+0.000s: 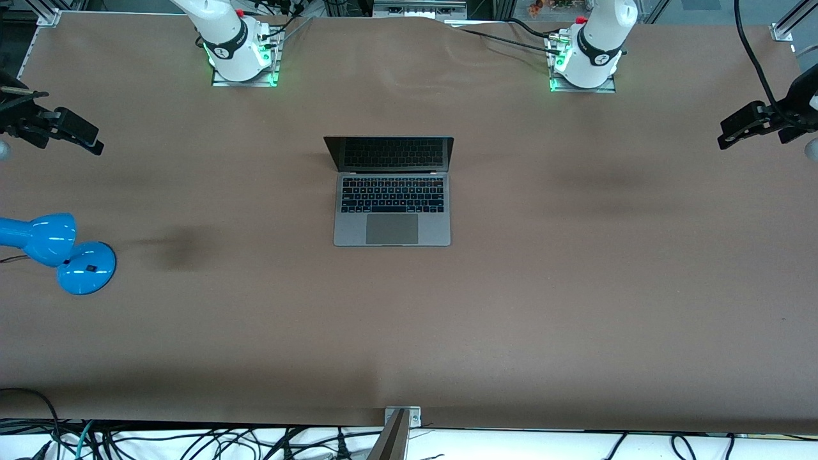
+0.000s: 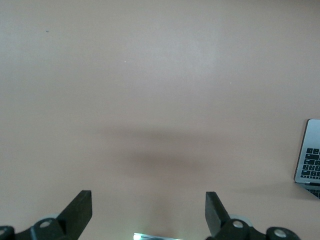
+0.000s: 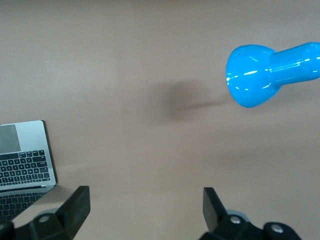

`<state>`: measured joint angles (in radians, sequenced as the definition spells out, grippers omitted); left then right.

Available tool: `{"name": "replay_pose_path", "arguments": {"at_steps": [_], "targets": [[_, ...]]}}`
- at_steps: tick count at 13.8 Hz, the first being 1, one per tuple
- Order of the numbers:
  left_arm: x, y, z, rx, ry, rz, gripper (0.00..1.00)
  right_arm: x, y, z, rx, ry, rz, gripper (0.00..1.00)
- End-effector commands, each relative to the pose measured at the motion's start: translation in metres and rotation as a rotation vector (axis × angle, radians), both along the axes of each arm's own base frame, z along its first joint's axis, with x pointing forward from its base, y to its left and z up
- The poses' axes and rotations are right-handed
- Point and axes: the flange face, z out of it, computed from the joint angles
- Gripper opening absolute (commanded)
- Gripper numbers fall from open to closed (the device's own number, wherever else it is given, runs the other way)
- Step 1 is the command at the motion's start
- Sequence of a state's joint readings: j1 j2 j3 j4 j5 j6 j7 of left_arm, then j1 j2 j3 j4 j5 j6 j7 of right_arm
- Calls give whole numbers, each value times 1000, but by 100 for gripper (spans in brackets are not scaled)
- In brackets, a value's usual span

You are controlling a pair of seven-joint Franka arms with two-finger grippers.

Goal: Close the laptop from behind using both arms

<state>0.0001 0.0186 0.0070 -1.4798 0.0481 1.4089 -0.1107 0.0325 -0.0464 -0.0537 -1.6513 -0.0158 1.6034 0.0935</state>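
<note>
The space-grey laptop (image 1: 392,211) stands open in the middle of the table, its dark screen (image 1: 390,153) upright on the side toward the robot bases and its keyboard facing the front camera. My left gripper (image 1: 735,131) hangs open and empty over bare table at the left arm's end. In the left wrist view (image 2: 148,205) a corner of the laptop (image 2: 310,160) shows at the edge. My right gripper (image 1: 83,135) hangs open and empty over the right arm's end. In the right wrist view (image 3: 146,202) a laptop corner (image 3: 22,160) shows. Both grippers are well apart from the laptop.
A blue desk lamp (image 1: 57,249) lies at the right arm's end of the table, nearer the front camera than the right gripper; its head shows in the right wrist view (image 3: 260,75). The arm bases (image 1: 239,54) (image 1: 585,61) stand along the table's top edge. Brown tabletop (image 1: 575,287) surrounds the laptop.
</note>
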Motion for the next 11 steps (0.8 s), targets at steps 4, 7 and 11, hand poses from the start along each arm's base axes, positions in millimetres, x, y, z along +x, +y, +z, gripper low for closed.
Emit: {"name": "replay_pose_path", "arguments": {"at_steps": [4,7,11], "targets": [[-5,2,5,13,25,-14,100,-3,2,0,-11,3,3,100],[-5,0,3,-6,29,-16,100,-2,2,1,-11,0,5,100],[-6,-3,9,-22,15,-17,100,-2,2,1,-10,0,3,100]]}}
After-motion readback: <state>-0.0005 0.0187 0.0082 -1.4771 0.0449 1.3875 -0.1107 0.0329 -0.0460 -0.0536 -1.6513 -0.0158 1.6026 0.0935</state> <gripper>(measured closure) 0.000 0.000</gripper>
